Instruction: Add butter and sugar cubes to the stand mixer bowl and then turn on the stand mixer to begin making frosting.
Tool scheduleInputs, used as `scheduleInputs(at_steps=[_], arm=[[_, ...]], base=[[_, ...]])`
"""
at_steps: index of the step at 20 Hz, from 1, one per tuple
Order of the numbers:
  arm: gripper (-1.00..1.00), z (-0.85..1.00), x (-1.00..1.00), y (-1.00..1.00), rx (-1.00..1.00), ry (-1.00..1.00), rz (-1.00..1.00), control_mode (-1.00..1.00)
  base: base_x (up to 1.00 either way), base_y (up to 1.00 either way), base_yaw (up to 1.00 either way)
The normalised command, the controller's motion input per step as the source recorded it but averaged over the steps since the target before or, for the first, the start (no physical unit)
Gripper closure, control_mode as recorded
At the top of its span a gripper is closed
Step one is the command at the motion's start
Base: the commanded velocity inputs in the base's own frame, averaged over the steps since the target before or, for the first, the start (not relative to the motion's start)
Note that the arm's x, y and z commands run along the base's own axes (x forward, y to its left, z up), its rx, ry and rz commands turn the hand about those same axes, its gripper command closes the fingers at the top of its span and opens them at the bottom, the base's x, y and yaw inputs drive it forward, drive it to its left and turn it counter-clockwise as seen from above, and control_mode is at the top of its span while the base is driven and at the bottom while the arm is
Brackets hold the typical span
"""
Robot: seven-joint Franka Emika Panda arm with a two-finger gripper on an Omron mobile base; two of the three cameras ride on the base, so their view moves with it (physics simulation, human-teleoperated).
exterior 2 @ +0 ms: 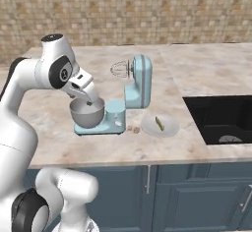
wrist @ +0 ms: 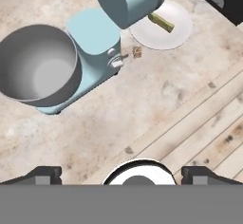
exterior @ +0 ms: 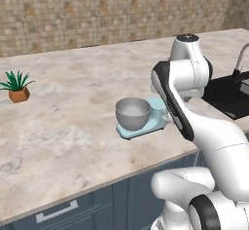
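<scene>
The pale blue stand mixer (exterior 2: 139, 81) stands on the counter with its head tilted up and the wire whisk (exterior 2: 118, 70) in the air. The grey metal stand mixer bowl (exterior 2: 87, 112) sits on the mixer's flat base and looks empty in the hand view (wrist: 38, 64). The butter (exterior 2: 159, 123), a small yellowish stick, lies on a white plate (exterior 2: 170, 128) right of the mixer. Small brown sugar cubes (exterior 2: 133, 128) lie on the counter between the base and the plate. My gripper (exterior 2: 89, 101) hangs open in front of the mixer, holding nothing; its fingertips (wrist: 42, 173) stand wide apart.
A black sink (exterior 2: 221, 118) is set into the counter to the right, with a faucet (exterior: 239, 58) behind it. A small potted plant (exterior: 17, 86) stands far left. The counter's front edge runs close to the mixer, with wooden floor (wrist: 209, 133) below.
</scene>
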Motion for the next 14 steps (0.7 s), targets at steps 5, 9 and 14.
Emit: scheduleInputs(at_steps=[5,9,14], arm=[[-1.00,0.00,0.00,0.00,0.00,0.00,0.00,1.00],[-1.00,0.00,0.00,0.00,0.00,0.00,0.00,1.00],[-1.00,0.00,0.00,0.00,0.00,0.00,0.00,-1.00]], base=[[-0.27,-0.01,-0.17],[-0.13,0.00,-0.11],[0.00,0.00,0.00]])
